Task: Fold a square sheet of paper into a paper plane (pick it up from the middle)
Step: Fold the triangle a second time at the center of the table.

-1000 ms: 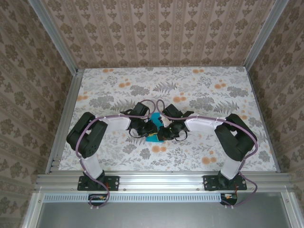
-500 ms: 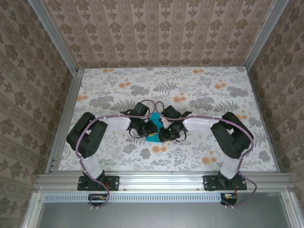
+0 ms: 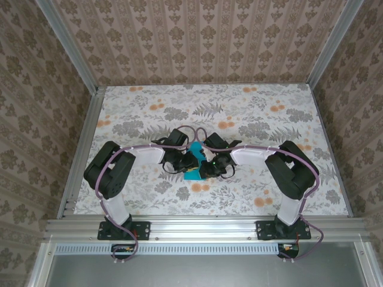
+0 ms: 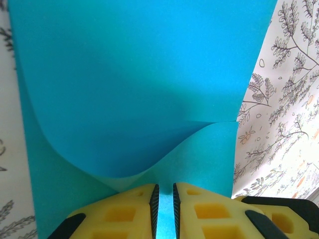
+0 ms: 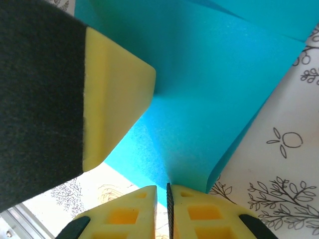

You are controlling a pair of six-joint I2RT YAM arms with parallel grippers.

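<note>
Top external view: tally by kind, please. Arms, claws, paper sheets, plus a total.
Arms: 2 (left arm, right arm)
Claws: 2 (left claw, right claw)
Turquoise paper sheet: 1
Total: 5

Turquoise sheet of paper (image 4: 139, 84) — curled, half-folded

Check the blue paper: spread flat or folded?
Bent over, not spread: the paper curls over its own lower layer, under the left pincer.
</note>
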